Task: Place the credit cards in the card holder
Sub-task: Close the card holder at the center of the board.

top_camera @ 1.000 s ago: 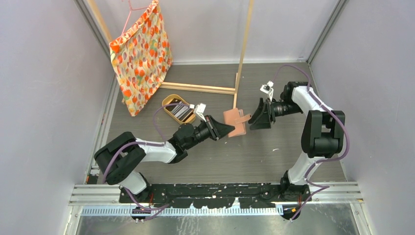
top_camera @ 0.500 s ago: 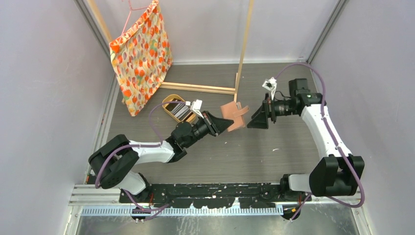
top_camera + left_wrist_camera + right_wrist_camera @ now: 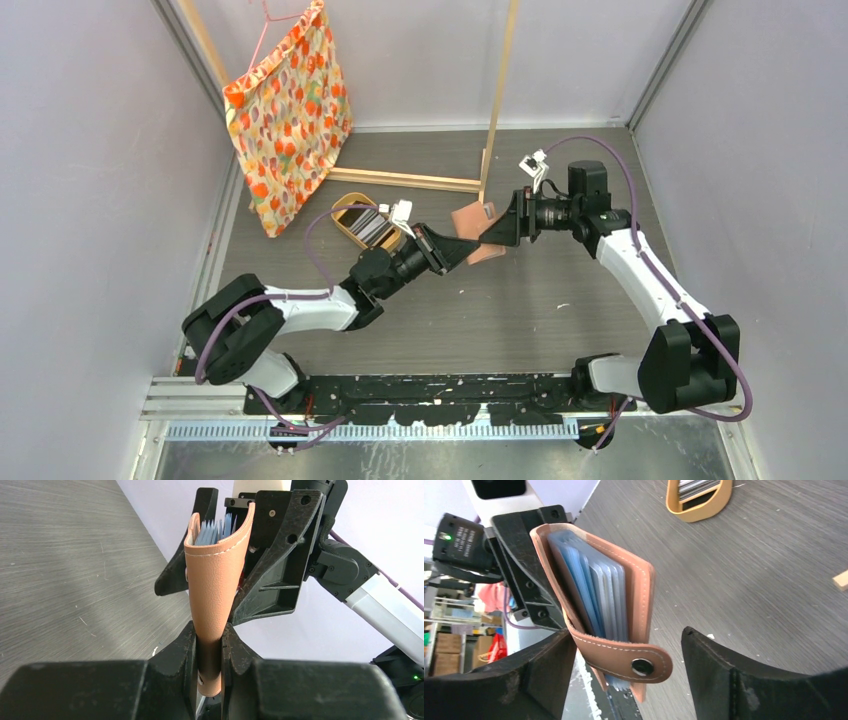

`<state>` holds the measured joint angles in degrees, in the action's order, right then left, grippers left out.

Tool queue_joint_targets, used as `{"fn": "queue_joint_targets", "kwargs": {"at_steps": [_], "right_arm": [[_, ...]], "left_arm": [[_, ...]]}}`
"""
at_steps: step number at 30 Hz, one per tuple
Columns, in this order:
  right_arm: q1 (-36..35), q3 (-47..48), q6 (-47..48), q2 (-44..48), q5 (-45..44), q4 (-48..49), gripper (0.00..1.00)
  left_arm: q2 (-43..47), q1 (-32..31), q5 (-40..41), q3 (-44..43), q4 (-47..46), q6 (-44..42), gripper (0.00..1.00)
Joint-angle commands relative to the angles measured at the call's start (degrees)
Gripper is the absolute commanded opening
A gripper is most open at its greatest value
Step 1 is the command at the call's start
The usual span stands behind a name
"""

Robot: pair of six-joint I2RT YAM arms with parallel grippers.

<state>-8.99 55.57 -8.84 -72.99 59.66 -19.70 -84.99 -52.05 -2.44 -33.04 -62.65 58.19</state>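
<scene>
My left gripper point(image 3: 462, 250) is shut on the folded edge of the salmon-brown card holder point(image 3: 470, 222) and holds it above the table. In the left wrist view the card holder point(image 3: 217, 570) stands upright out of the left gripper point(image 3: 210, 650), its bluish pockets showing at the top. My right gripper point(image 3: 497, 228) is open, with one jaw on each side of the card holder. In the right wrist view the card holder point(image 3: 634, 590) and its snap tab point(image 3: 634, 662) hang between the jaws of the right gripper point(image 3: 624, 655). The credit cards point(image 3: 370, 228) lie in the oval tan tray point(image 3: 345, 207).
A wooden frame point(image 3: 495, 100) stands behind the grippers, with its base bar on the table. An orange patterned bag point(image 3: 290, 110) hangs at the back left. The tan tray also shows in the right wrist view point(image 3: 699, 505). Grey walls close in both sides.
My right gripper has swung left and now straddles the card holder. My left gripper has carried the card holder slightly up and back.
</scene>
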Motion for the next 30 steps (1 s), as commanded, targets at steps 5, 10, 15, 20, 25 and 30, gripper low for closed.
{"fn": "queue_joint_targets", "kwargs": {"at_steps": [5, 10, 15, 20, 25, 30], "right_arm": [[-1.3, -0.7, -6.7, 1.4, 5.8, 7.7, 0.51], [-1.3, -1.1, -5.0, 2.1, 5.6, 6.5, 0.29], [-1.3, 2.1, 3.7, 1.5, 2.7, -2.9, 0.1], [-1.5, 5.8, 19.8, 3.5, -15.1, -17.5, 0.02], [-6.7, 3.6, 30.4, 1.1, -43.1, -22.2, 0.01], [-19.4, -1.7, 35.5, -3.2, -71.6, -15.1, 0.05]], "left_arm": [[0.1, -0.1, 1.6, -2.3, -6.9, 0.1, 0.03], [2.4, -0.1, 1.8, -2.6, -0.4, -1.3, 0.13], [5.5, -0.1, 1.7, -1.5, 4.9, -2.5, 0.36], [17.1, 0.8, 7.7, 3.6, 21.5, -6.5, 0.64], [33.6, 2.6, 10.3, 7.3, 42.1, -12.6, 0.98], [42.4, 4.8, 6.8, 11.2, 48.9, -11.9, 1.0]]}}
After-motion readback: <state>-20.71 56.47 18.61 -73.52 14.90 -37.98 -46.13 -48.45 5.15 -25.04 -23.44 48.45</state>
